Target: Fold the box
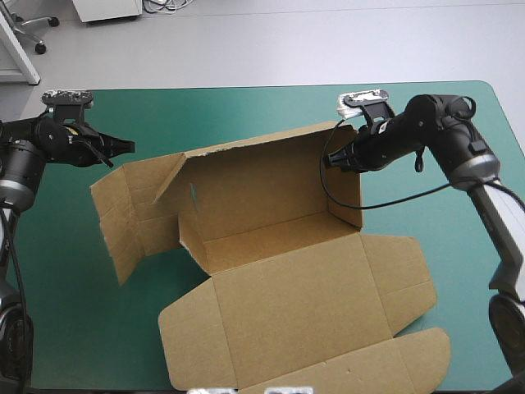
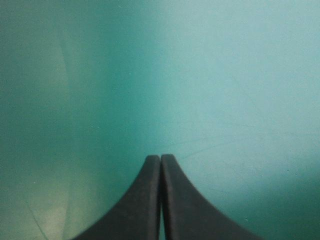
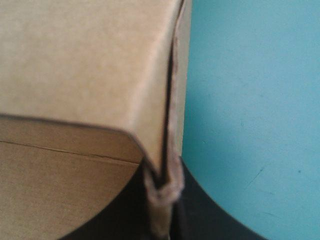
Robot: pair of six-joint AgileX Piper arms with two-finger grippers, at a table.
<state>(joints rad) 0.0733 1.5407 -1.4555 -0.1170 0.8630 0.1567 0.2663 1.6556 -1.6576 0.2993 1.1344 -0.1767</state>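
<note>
The brown box [image 1: 279, 246] lies mid-table with its back wall raised and its lid [image 1: 303, 312] flat toward the near edge. My right gripper [image 1: 330, 161] is shut on the top edge of the box's right wall [image 1: 344, 189]. In the right wrist view the doubled board [image 3: 75, 60] sits pinched between the black fingers of that gripper [image 3: 162, 200]. The left flaps [image 1: 131, 213] lie half open and tilted. My left gripper [image 1: 131, 146] is shut on nothing, just beyond the left flaps. In its own view the gripper [image 2: 160, 159] points at bare teal-green cover.
The lid's front flap [image 1: 410, 353] reaches close to the table's near edge. Teal-green cover [image 1: 66, 312] shows on the box's left side and along the far edge [image 1: 246, 90]. The table's right edge [image 1: 509, 123] runs just behind my right arm.
</note>
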